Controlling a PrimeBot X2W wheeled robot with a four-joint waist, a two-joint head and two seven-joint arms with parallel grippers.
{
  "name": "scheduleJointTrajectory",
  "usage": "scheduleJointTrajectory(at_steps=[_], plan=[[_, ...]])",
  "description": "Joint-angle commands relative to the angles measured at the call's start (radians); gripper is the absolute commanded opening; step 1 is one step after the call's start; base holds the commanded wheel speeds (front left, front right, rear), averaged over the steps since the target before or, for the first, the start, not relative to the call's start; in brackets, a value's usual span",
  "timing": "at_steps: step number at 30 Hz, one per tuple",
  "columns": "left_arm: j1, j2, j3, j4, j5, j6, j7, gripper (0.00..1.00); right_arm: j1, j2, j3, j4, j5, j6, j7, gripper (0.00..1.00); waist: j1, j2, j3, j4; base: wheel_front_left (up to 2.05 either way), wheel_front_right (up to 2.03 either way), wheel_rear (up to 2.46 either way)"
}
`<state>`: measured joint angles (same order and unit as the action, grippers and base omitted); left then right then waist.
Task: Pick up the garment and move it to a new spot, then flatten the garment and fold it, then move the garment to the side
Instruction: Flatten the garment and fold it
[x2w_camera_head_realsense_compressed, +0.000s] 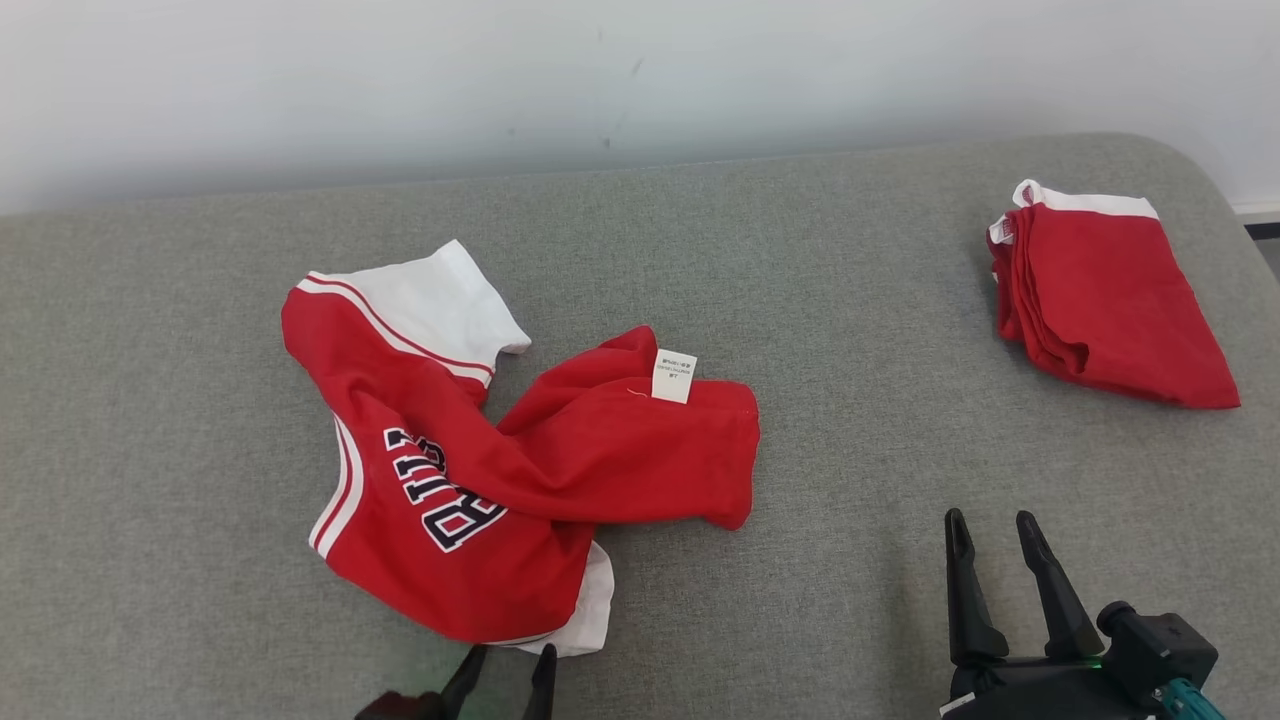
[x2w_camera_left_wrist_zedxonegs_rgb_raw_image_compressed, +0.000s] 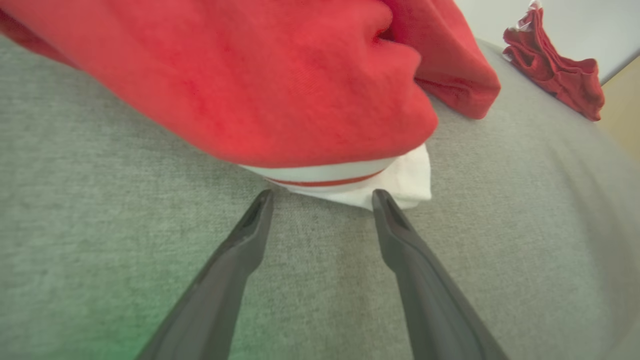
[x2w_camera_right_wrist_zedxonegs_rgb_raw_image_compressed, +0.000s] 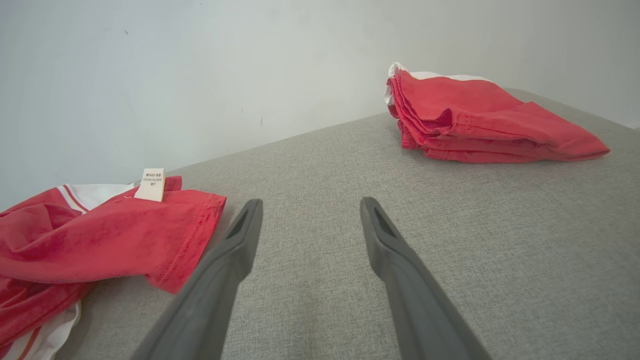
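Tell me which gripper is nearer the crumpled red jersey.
Left. The left gripper has its open fingers at the white hem of the crumpled red and white jersey; the right gripper is open over the grey fabric surface, apart, off to the jersey's right.

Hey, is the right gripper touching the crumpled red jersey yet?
Apart. The head view shows a wide strip of bare grey cushion between the open right gripper and the nearest edge of the crumpled jersey.

Before you, red garment (x2w_camera_head_realsense_compressed: 640, 460) with white red-striped trim and dark lettering, red folded pile (x2w_camera_head_realsense_compressed: 1110, 300), grey surface (x2w_camera_head_realsense_compressed: 850, 300), pale wall (x2w_camera_head_realsense_compressed: 400, 80)
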<state>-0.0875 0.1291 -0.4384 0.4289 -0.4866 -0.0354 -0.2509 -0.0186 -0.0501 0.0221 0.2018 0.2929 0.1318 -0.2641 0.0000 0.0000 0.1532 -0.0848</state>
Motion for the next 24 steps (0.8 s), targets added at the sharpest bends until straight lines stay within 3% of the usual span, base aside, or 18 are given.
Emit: scheduleJointTrajectory(at_steps=[1, 4, 5, 6, 7, 8, 17, 24], plan=[[-0.028, -0.01, 0.011, 0.026, -0.008, -0.008, -0.007, 1.0, 0.005, 0.0, 0.0, -0.001, -0.008, -0.003, -0.001, 1.0, 0.0, 0.0, -0.001, -0.001, 0.0, 0.0, 0.0], [-0.059, -0.023, 0.02, 0.076, -0.014, -0.014, -0.01, 1.0, 0.004, 0.0, 0.007, 0.004, -0.011, -0.003, -0.001, 1.0, 0.0, 0.0, -0.004, -0.005, 0.0, 0.0, 0.0], [-0.07, -0.027, 0.028, 0.093, -0.018, -0.014, -0.011, 0.8, 0.005, 0.0, 0.008, 0.006, -0.012, -0.003, -0.001, 1.0, 0.0, 0.0, -0.007, -0.005, 0.0, 0.0, 0.0], [-0.078, -0.03, 0.031, 0.109, -0.018, -0.016, -0.012, 0.25, 0.007, 0.0, 0.009, 0.007, -0.012, -0.003, -0.001, 1.0, 0.0, 0.0, -0.009, -0.007, 0.0, 0.0, 0.0], [-0.078, -0.03, 0.031, 0.109, -0.018, -0.016, -0.012, 0.25, 0.007, 0.0, 0.009, 0.007, -0.012, -0.003, -0.001, 1.0, 0.0, 0.0, -0.009, -0.007, 0.0, 0.0, 0.0], [-0.092, -0.036, 0.042, 0.132, -0.019, -0.023, -0.012, 0.0, 0.013, 0.0, 0.009, 0.01, -0.012, -0.003, -0.001, 1.0, 0.0, 0.0, -0.015, -0.007, 0.0, 0.0, 0.0], [-0.027, -0.025, 0.091, 0.039, -0.005, -0.039, -0.013, 0.0, 0.054, -0.001, -0.011, 0.014, 0.0, -0.003, 0.0, 1.0, 0.0, 0.0, -0.061, 0.033, 0.0, 0.0, 0.0], [0.131, 0.046, 0.1, -0.151, -0.031, 0.002, 0.078, 0.0, 0.073, 0.0, 0.001, 0.019, 0.023, -0.003, -0.001, 1.0, 0.0, 0.0, -0.087, 0.1, 0.0, 0.0, 0.0]])
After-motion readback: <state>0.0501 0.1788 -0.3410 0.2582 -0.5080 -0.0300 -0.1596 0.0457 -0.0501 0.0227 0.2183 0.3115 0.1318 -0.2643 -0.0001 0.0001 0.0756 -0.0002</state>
